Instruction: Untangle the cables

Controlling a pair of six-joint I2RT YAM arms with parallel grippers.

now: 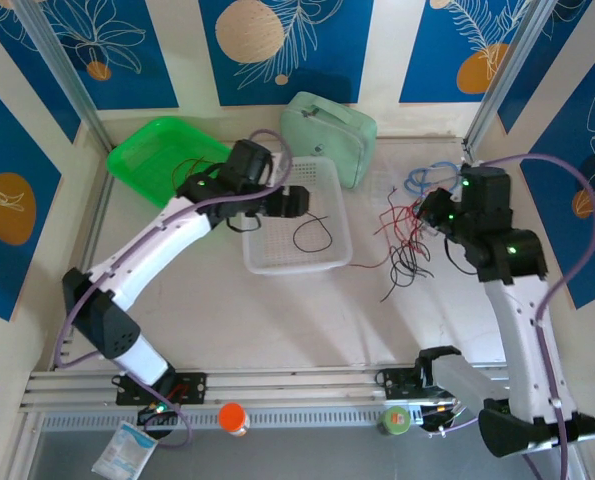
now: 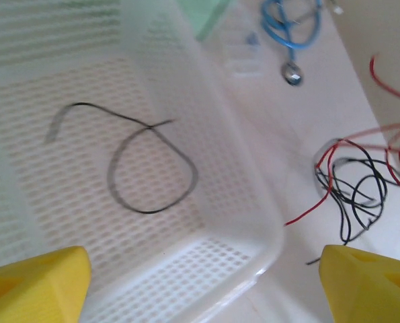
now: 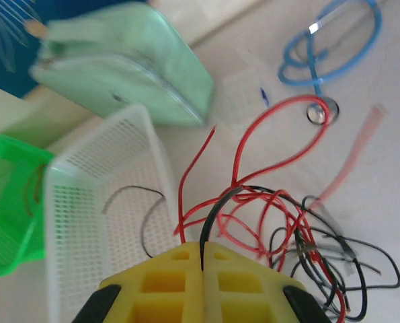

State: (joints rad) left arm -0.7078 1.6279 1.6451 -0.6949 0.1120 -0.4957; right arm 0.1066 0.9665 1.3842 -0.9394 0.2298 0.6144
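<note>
Cables [image 1: 405, 245], thin red and black wires, lie tangled on the table [image 1: 277, 320] at three o'clock from the white basket [image 1: 277, 268], and one loose black wire [image 1: 313, 236] curls inside that basket. At the tangle's one o'clock, the right gripper [image 3: 202, 259] is clenched on a black strand [image 3: 216, 215] rising from the heap. Hanging over the basket at the loose wire's eleven o'clock, the left gripper [image 2: 203, 286] has its jaws released and wide apart.
</note>
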